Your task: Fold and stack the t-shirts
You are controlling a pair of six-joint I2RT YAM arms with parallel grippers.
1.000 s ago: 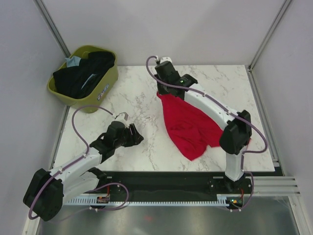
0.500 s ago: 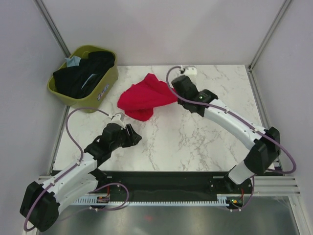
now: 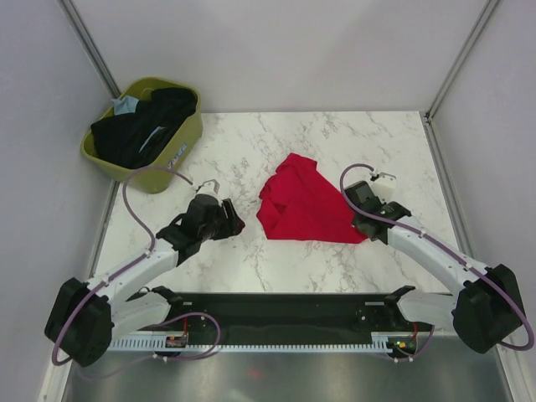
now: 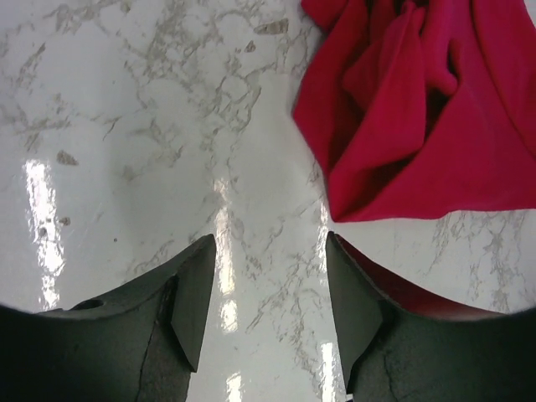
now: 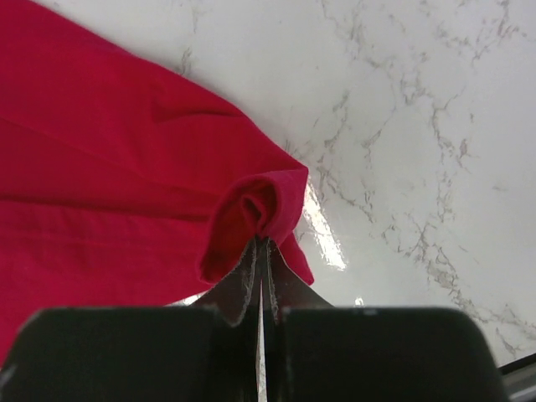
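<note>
Well, the right gripper (image 5: 261, 244) is clamping a small fold at the edge of the red t-shirt (image 3: 303, 201), with its two fingers pressed tight together on the cloth. From this pinch the shirt is spreading ahead of the fingers and to their left, lying crumpled on the marble table (image 3: 335, 134). Its long side is running from the held corner across toward the other arm. The left gripper (image 4: 270, 251) is standing wide open and is grasping nothing. Only bare marble is showing between its fingers. The nearest edge of the shirt is lying just ahead of them and to their right, close but not touching. So the shirt is lying between the two grippers, one side held and the other side free. I am thinking the left arm is the nearer one to this free side. It will probably need to reach forward and to the right for a corner, so that both arms can spread the shirt flat. The other t-shirts (image 3: 138, 126) are waiting in the green basket (image 3: 180, 142), well apart from both grippers.
</note>
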